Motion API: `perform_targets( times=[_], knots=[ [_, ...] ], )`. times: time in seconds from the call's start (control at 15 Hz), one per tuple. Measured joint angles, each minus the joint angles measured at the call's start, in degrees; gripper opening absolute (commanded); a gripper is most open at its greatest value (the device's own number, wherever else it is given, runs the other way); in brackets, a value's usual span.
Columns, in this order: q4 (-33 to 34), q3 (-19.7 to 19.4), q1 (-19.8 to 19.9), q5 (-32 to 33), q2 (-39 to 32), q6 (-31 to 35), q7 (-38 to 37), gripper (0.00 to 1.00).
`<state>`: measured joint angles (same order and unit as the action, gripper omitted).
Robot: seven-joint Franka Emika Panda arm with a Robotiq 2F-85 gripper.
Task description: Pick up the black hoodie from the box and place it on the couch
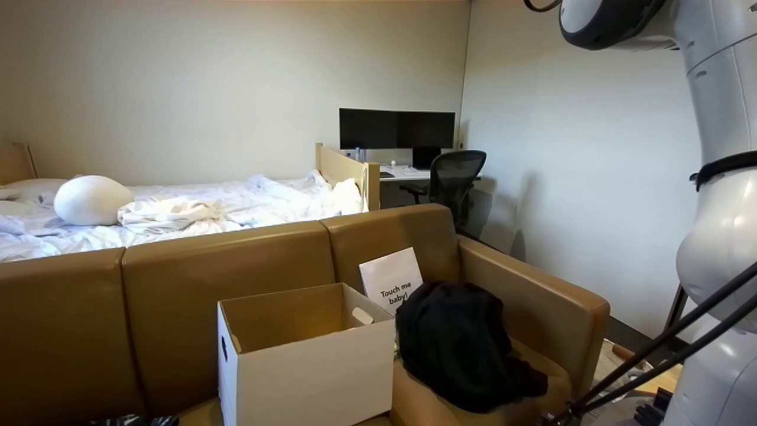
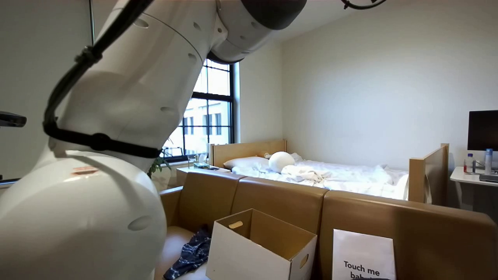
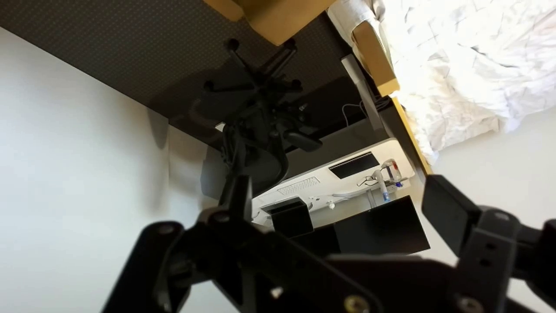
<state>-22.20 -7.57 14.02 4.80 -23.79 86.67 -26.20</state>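
The black hoodie (image 1: 458,346) lies in a heap on the couch seat near the armrest, to the right of the box, in an exterior view. The white box (image 1: 313,378) stands on the couch; it also shows in an exterior view (image 2: 249,254). Its visible inner walls are bare; its floor is hidden. The brown couch (image 1: 230,254) also shows in an exterior view (image 2: 280,196). My gripper (image 3: 341,195) is open in the wrist view, with nothing between the fingers. It points toward the desk and is out of frame in both exterior views, away from the hoodie.
A white sign (image 1: 390,278) leans on the couch back behind the hoodie. A dark blue patterned cloth (image 2: 190,252) lies on the seat beside the box. The bed (image 1: 260,204) stands behind the couch. A desk chair (image 1: 458,177) and monitor (image 1: 396,128) are at the back.
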Motion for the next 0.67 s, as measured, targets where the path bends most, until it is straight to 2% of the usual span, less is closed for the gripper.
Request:
perform_targets(
  times=[0.27,0.47,0.67],
  knots=[
    [-2.7,1.2,0.3,-2.0,-0.1,-1.1,2.0,1.00],
    [-1.0,2.2,1.3,-6.4,-3.1,-7.0,6.0,1.00],
    [-2.1,2.9,2.0,-7.4,-5.1,-10.4,10.9,1.00]
  ],
)
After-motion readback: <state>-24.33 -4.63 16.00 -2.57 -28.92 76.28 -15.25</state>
